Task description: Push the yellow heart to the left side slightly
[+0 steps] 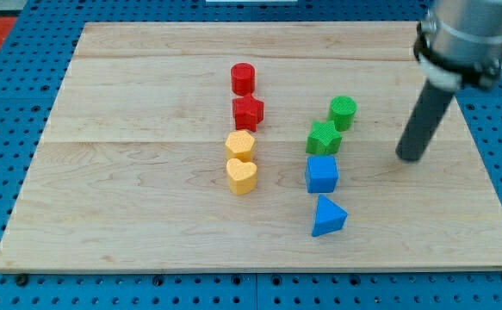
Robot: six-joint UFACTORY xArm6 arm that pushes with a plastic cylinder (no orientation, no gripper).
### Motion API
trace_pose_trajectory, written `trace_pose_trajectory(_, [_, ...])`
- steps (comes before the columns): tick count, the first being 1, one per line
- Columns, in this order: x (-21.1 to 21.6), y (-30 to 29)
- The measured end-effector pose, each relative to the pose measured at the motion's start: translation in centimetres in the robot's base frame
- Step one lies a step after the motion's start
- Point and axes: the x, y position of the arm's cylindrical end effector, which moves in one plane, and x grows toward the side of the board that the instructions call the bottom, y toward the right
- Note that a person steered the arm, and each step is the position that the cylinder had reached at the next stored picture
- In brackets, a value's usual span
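Cut off by the view's top and right edges: grey arm housing [467,39] above dark rod. Partly hidden behind green star-shaped block [324,137]: green cylinder block [343,110].

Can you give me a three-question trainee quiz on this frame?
1. True or false: my tip touches the yellow heart.
2. Which block lies directly above the yellow heart in the view? A) red cylinder B) yellow hexagon C) blue cube
3. Fill in: the blue triangle sits just below the blue ____.

Key: 1 false, the tip is far off at the view's right, beyond the green blocks; 2 B; 3 cube.
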Motion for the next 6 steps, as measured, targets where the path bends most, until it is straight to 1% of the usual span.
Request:
trace_pose_trajectory(1, [4.0, -5.2])
trace_pose_trajectory(2, [8.3, -6.0])
trace_pose_trajectory(3, [8.7, -12.9])
trace_pose_trajectory(4, [6.3, -16.0])
trace_pose_trajectory(5, [6.0, -15.6])
trace_pose_trajectory(6, [3.3, -16.4])
